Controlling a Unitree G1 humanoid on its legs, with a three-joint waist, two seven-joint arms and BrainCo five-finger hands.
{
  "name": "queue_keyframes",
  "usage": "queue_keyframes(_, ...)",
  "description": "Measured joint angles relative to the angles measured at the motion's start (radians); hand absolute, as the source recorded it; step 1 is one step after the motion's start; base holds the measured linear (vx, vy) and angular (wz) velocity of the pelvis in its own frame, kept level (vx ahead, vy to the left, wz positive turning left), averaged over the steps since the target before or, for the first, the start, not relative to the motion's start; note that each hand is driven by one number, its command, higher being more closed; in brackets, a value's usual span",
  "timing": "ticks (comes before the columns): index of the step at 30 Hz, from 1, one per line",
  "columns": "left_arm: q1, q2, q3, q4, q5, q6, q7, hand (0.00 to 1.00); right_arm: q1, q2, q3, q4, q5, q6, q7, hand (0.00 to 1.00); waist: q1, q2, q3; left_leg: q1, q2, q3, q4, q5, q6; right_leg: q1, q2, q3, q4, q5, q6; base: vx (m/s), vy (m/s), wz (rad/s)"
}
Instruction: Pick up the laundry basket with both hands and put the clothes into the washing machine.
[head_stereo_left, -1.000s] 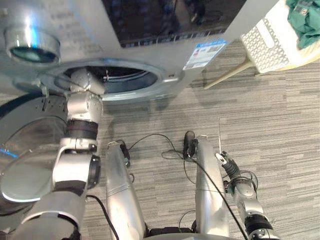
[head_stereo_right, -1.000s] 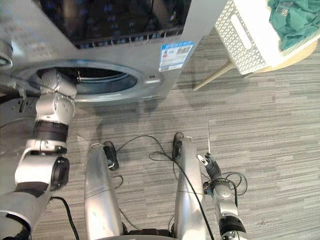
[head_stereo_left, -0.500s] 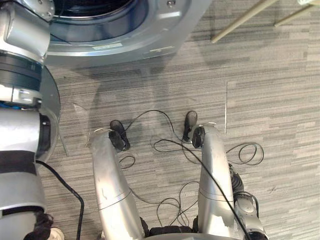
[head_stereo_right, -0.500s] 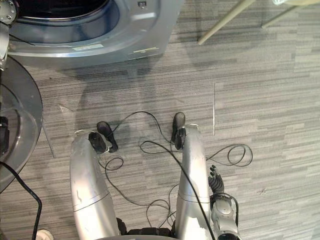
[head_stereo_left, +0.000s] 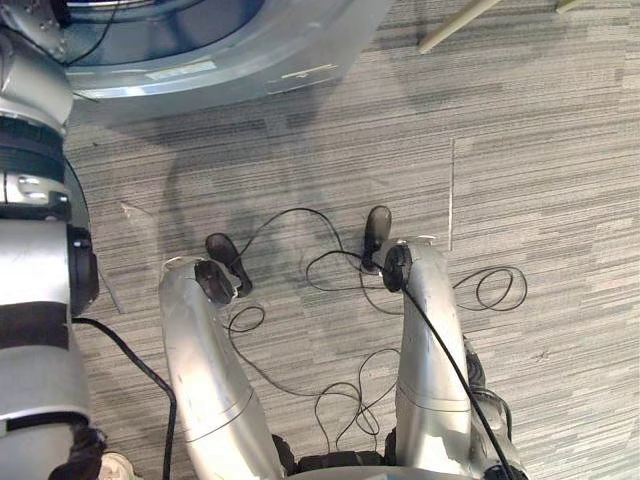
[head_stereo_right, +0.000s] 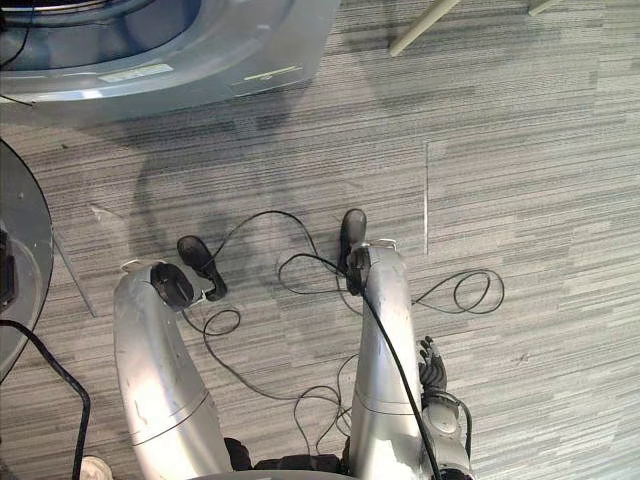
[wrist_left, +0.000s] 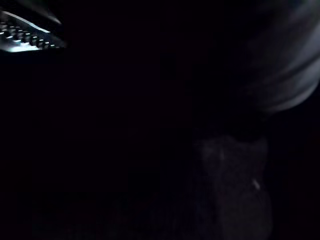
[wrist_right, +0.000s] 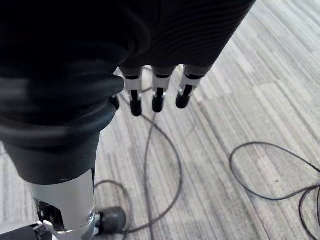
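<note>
The silver washing machine (head_stereo_left: 300, 55) stands at the far edge of the floor, its round drum opening (head_stereo_left: 160, 20) facing me. My left arm (head_stereo_left: 30, 180) reaches up from the left into that opening. The left wrist view looks into the dark drum, where a lit strip of perforated drum wall (wrist_left: 25, 40) shows; the hand's fingers cannot be made out. My right hand (head_stereo_right: 432, 365) hangs low beside my right leg. Its fingers (wrist_right: 157, 97) are straight over the carpet and hold nothing.
The machine's round door (head_stereo_right: 20, 270) hangs open at the left, close to my left arm. A light wooden table leg (head_stereo_left: 455, 25) slants in at the far right. Grey striped carpet (head_stereo_left: 540, 170) stretches to the right.
The camera has tilted down, so the white basket with green clothes and the machine's top have left the picture. My left arm stays in the drum opening. The right hand still hangs by the leg.
</note>
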Motion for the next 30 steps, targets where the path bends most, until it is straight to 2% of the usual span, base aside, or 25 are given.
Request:
queue_keyframes(3,0.010,-0.025,0.088,-0.004,-0.082,0.016,0.002,0.00,0.000,-0.001,0.000,-0.014,-0.001,0.006,0.001,0.00,-0.003,0.000,0.000,-0.014,0.001,0.001,-0.004,-0.001,0.001,-0.011,0.000,0.000,-0.009,-0.009,0.015,0.03,0.023,-0.04)
queue_keyframes(6,0.008,-0.058,0.159,-0.042,-0.143,0.061,0.024,0.00,0.000,0.000,0.000,-0.041,-0.003,0.018,0.002,0.00,-0.009,0.000,0.001,-0.026,0.000,0.000,-0.004,0.000,0.001,-0.019,0.000,0.000,-0.015,-0.006,0.019,0.04,0.024,-0.03)
queue_keyframes(9,0.002,-0.078,0.170,-0.117,-0.174,0.089,0.066,0.00,0.000,0.006,-0.010,-0.052,-0.003,0.020,0.002,0.00,-0.014,0.000,0.004,-0.029,-0.003,0.000,-0.005,-0.001,0.002,-0.019,0.000,-0.001,-0.015,-0.004,0.015,0.06,0.026,0.03)
queue_keyframes(13,-0.031,-0.083,0.211,-0.249,-0.249,0.094,0.128,0.00,0.000,0.018,-0.034,-0.077,-0.002,0.016,0.002,0.00,-0.019,0.000,0.013,-0.029,-0.014,-0.003,-0.011,-0.001,0.002,-0.019,-0.003,-0.001,-0.013,-0.003,0.014,0.06,0.022,0.07)
queue_keyframes(15,-0.065,-0.081,0.256,-0.380,-0.318,0.094,0.191,0.00,0.000,0.019,-0.044,-0.079,0.001,0.018,0.002,0.00,-0.014,0.003,0.022,-0.029,-0.017,-0.002,-0.008,-0.001,0.002,-0.020,-0.005,0.000,-0.008,-0.003,0.013,0.05,0.024,0.03)
queue_keyframes(16,-0.070,-0.076,0.267,-0.415,-0.343,0.089,0.215,0.00,0.000,0.020,-0.047,-0.080,0.001,0.018,0.002,0.00,-0.013,0.003,0.022,-0.029,-0.017,-0.002,-0.007,-0.001,0.002,-0.021,-0.005,0.001,-0.006,-0.003,0.013,0.04,0.023,-0.01)
queue_keyframes(17,-0.074,-0.060,0.286,-0.486,-0.414,0.075,0.277,0.00,0.000,0.022,-0.053,-0.082,0.002,0.018,0.002,0.00,-0.012,0.003,0.022,-0.029,-0.016,-0.002,-0.007,-0.001,0.002,-0.022,-0.005,0.001,-0.005,-0.003,0.013,0.04,0.022,-0.01)
queue_keyframes(18,-0.075,-0.044,0.290,-0.524,-0.444,0.068,0.305,0.00,0.000,0.023,-0.055,-0.082,0.003,0.018,0.002,0.00,-0.012,0.003,0.022,-0.029,-0.016,-0.002,-0.007,-0.001,0.002,-0.023,-0.005,0.002,-0.005,-0.004,0.013,0.00,0.000,0.00)
queue_keyframes(21,-0.057,0.000,0.283,-0.561,-0.593,0.035,0.417,0.00,0.000,0.024,-0.058,-0.095,0.004,0.018,0.002,0.00,-0.017,0.009,0.026,-0.033,-0.014,0.001,-0.006,-0.002,0.003,-0.033,-0.002,0.004,-0.006,-0.004,0.013,0.02,0.017,-0.06)
queue_keyframes(23,-0.003,0.056,0.293,-0.576,-0.631,0.008,0.469,0.00,0.000,0.023,-0.061,-0.109,0.001,0.019,0.001,0.00,-0.027,0.013,0.029,-0.039,0.000,-0.002,0.005,-0.002,0.003,-0.036,0.003,0.002,-0.005,-0.001,0.009,0.04,0.024,-0.17)
queue_keyframes(25,0.056,0.076,0.295,-0.582,-0.628,-0.018,0.500,0.00,0.000,0.020,-0.060,-0.115,-0.002,0.017,0.001,0.00,-0.025,0.013,0.029,-0.036,0.005,-0.003,0.012,-0.002,0.003,-0.036,0.006,0.001,0.000,0.000,0.008,0.07,0.023,-0.10)
queue_keyframes(27,0.069,0.076,0.291,-0.552,-0.611,-0.038,0.478,0.00,0.000,0.019,-0.055,-0.118,-0.003,0.010,0.001,0.00,-0.023,0.014,0.030,-0.035,0.004,-0.003,0.017,-0.002,0.003,-0.036,0.009,0.001,0.010,0.000,0.007,0.04,0.007,0.06)
queue_keyframes(29,0.068,0.075,0.283,-0.439,-0.623,-0.101,0.372,0.00,0.000,0.016,-0.043,-0.118,-0.003,-0.010,0.002,0.00,-0.019,0.014,0.030,-0.025,0.004,0.004,0.016,-0.004,0.005,-0.035,0.005,0.006,0.014,-0.001,0.007,0.01,0.008,0.07)
queue_keyframes(30,0.069,0.070,0.279,-0.401,-0.630,-0.117,0.342,0.00,0.000,0.010,-0.033,-0.116,-0.004,-0.011,0.003,0.00,-0.018,0.014,0.030,-0.023,0.004,0.006,0.015,-0.005,0.007,-0.034,0.004,0.006,0.014,-0.001,0.007,-0.01,0.012,0.03)
